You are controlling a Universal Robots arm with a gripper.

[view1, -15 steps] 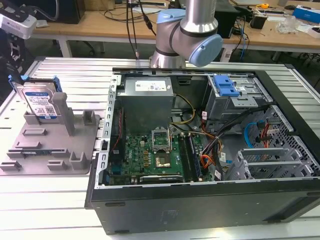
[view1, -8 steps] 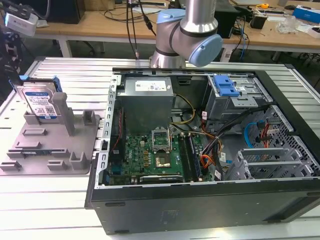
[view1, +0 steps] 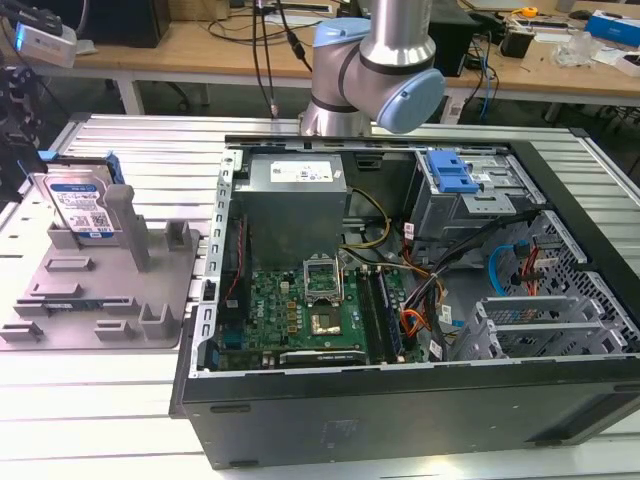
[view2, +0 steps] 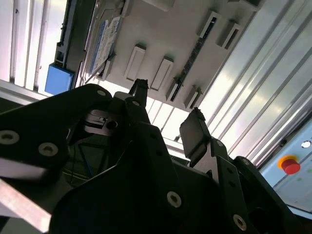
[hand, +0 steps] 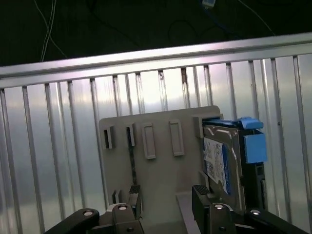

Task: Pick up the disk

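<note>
Where it stands on edge in a slot at one corner of the grey fixture plate (view1: pixel 60 310), the disk (view1: pixel 82 205) shows a flat silver metal body. A blue-and-white label (hand: pixel 216 163) covers much of one face, and blue plastic rails (hand: pixel 254 146) run along its edges. A grey post (view1: pixel 133 225) rises upright from the plate just beside the disk, and low blocks and empty slots are spread over the rest of the plate. The gripper (hand: pixel 168 197) is apart from the plate and the disk, its black fingers (view2: pixel 195 132) spread wide with nothing between them. The plate lies on a ribbed metal table (view1: pixel 150 140), with an open computer case (view1: pixel 400 400) just beside it on the exterior view's right, and the arm (view1: pixel 375 60) stands beyond that case.
</note>
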